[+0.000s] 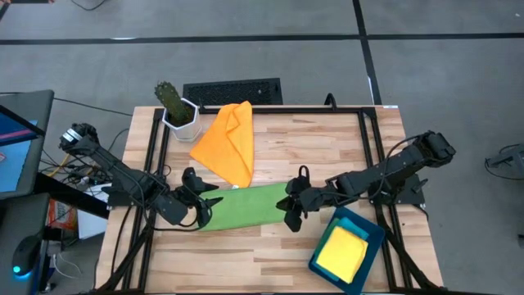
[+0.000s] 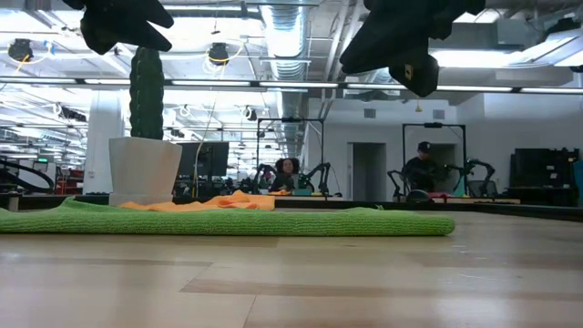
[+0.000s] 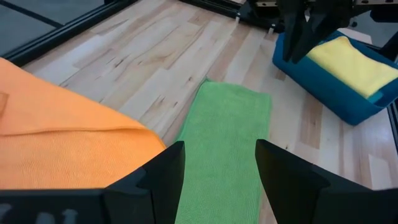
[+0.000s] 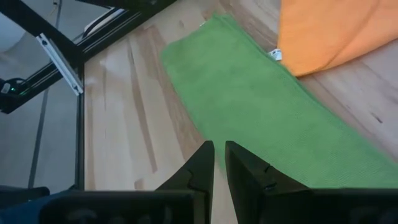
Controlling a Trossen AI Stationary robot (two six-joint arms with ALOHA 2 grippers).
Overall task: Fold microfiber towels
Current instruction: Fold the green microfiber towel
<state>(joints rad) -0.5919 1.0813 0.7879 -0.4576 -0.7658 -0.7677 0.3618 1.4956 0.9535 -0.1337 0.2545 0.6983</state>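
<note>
A green towel (image 1: 246,206), folded into a long narrow strip, lies flat on the wooden table between my two grippers. My left gripper (image 1: 209,206) hovers open above the strip's left end, and the strip (image 3: 227,143) shows between its spread fingers. My right gripper (image 1: 291,209) hangs above the right end with its fingers nearly together and nothing between them (image 4: 219,152). The low view shows both grippers well above the cloth (image 2: 228,220). An orange towel (image 1: 229,141), loosely folded, lies on the table beyond the strip, and its near corner reaches the strip's far edge.
A dark teal tray (image 1: 372,233) at the near right holds a folded yellow towel (image 1: 342,252). A white pot with a cactus (image 1: 178,111) stands at the far left corner, with a flat black panel on the floor beyond the table. Black frame rails run along the table's left and right edges.
</note>
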